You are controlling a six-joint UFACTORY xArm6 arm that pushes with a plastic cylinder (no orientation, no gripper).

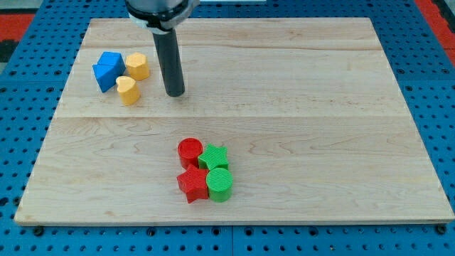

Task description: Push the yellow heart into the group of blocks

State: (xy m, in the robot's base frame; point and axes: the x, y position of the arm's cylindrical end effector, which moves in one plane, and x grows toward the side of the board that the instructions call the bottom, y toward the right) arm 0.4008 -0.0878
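Note:
The yellow heart (128, 90) lies near the view's upper left on the wooden board (320, 107). A yellow hexagonal block (137, 65) sits just above it and a blue block (108, 70) just to its left. My tip (175, 93) rests on the board to the right of the yellow heart, a short gap apart from it. A group of blocks sits low in the middle: a red cylinder (190, 151), a green star (213, 156), a red star (192, 185) and a green cylinder (220, 184), all touching.
The board lies on a blue pegboard surface (426, 71) that surrounds it on all sides. The arm's dark body (158, 11) hangs over the board's top edge.

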